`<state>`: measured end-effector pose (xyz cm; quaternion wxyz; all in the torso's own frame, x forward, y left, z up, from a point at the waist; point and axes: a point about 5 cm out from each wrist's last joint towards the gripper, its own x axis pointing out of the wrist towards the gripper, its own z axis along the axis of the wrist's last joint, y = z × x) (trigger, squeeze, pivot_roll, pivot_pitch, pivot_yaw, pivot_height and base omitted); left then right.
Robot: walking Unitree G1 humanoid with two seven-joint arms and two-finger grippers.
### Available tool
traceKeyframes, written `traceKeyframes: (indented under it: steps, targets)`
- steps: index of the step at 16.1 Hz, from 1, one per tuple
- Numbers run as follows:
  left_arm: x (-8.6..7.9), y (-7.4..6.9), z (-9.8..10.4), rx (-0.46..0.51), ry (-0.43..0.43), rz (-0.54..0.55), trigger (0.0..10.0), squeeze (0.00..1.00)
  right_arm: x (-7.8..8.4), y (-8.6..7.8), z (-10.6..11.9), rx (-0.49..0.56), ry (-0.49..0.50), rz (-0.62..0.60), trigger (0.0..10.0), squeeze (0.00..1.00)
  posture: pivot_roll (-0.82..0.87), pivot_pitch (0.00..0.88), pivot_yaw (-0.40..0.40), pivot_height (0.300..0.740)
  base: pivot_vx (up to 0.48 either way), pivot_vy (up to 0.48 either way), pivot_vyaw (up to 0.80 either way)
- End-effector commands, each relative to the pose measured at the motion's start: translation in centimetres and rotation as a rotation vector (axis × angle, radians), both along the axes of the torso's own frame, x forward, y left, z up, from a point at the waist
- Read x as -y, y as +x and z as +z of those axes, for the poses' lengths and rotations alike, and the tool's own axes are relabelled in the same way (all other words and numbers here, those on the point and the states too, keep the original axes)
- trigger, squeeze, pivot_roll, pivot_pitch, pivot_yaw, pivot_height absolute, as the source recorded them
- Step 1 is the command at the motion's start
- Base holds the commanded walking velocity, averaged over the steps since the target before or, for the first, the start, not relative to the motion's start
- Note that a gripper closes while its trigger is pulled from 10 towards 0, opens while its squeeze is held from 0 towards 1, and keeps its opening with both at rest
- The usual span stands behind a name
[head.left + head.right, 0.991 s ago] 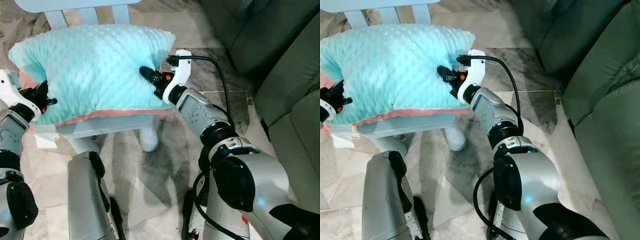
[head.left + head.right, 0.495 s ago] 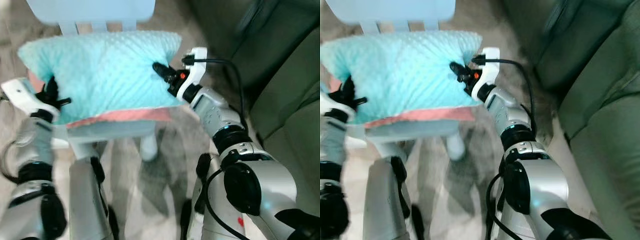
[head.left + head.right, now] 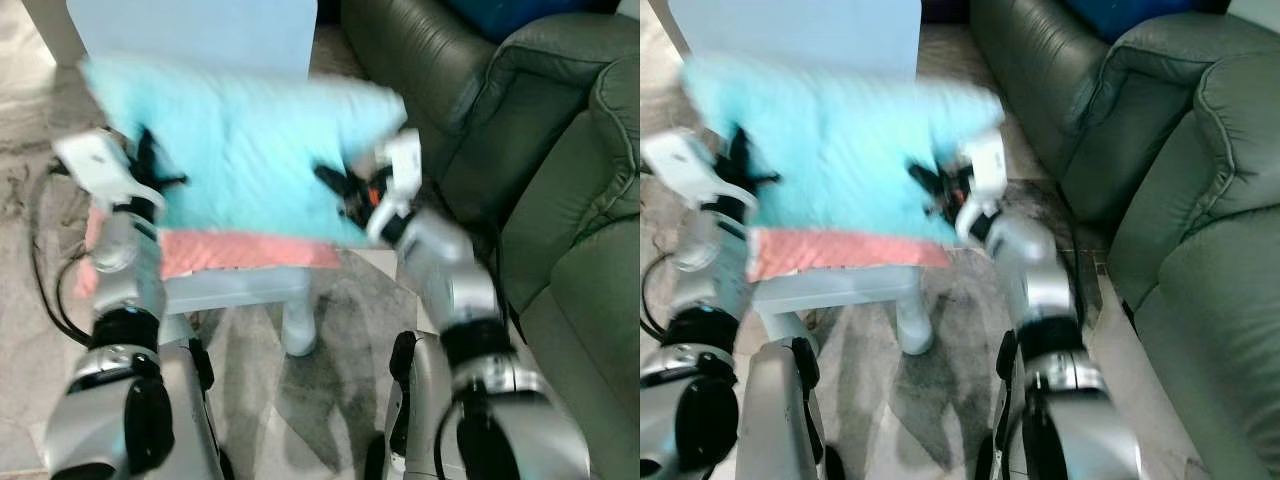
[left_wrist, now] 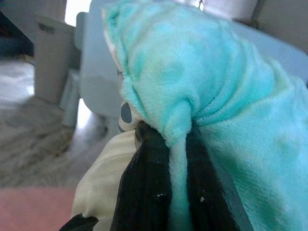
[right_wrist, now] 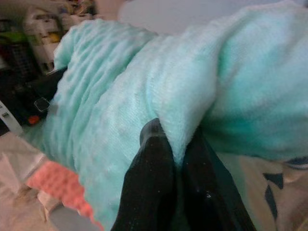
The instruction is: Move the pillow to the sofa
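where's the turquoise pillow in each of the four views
Left eye view: pillow upper centre, blurred, between both grippers.
Right eye view: upper left of centre, in front of the pale chair.
Left wrist view: a fold pinched between black fingers.
Right wrist view: a fold pinched between black fingers.
Shared landmark: the pale chair.

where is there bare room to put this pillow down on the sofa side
The green sofa seat cushion at the robot's right looks bare, below its rounded armrest. The small chair ahead is crowded: a pink cushion covers it. Both the left pincer and right pincer grip the turquoise pillow.
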<state>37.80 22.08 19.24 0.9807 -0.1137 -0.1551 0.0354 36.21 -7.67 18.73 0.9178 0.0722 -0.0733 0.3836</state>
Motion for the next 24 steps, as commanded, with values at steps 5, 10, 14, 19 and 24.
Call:
traceKeyframes:
  steps: [5, 10, 14, 19, 24]
  targets:
    - [1.2, -2.0, -3.6, -0.120, 0.129, -0.112, 0.9, 0.00, 5.1, -2.2, -1.2, 0.090, -0.061, -0.374, 0.0, 0.00, -0.10, 0.000, -0.007, 0.401, 0.000, 0.000, 0.00]
    - [2.3, -5.0, -5.1, -0.175, 0.148, -0.137, 10.0, 0.00, 7.4, -3.9, -2.7, 0.034, -0.070, -0.499, 0.0, 0.00, -0.09, 0.000, -0.019, 0.401, 0.000, 0.000, 0.00]
    - [4.6, -8.4, -8.6, -0.277, 0.166, -0.154, 10.0, 0.00, 7.7, -4.7, -2.9, 0.018, -0.106, -0.580, 10.0, 0.00, -0.09, 0.000, -0.019, 0.401, 0.000, 0.000, 0.00]
    - [4.6, -8.4, -8.0, -0.267, 0.266, -0.111, 10.0, 0.00, 8.8, -4.9, -3.5, -0.004, -0.158, -0.717, 10.0, 0.00, -0.10, 0.000, 0.003, 0.401, 0.000, 0.000, 0.00]
    - [3.8, -7.8, -7.4, -0.264, 0.266, -0.091, 10.0, 0.00, 9.3, -5.1, -3.5, -0.019, -0.150, -0.752, 10.0, 0.00, -0.11, 0.000, 0.013, 0.401, 0.000, 0.000, 0.00]
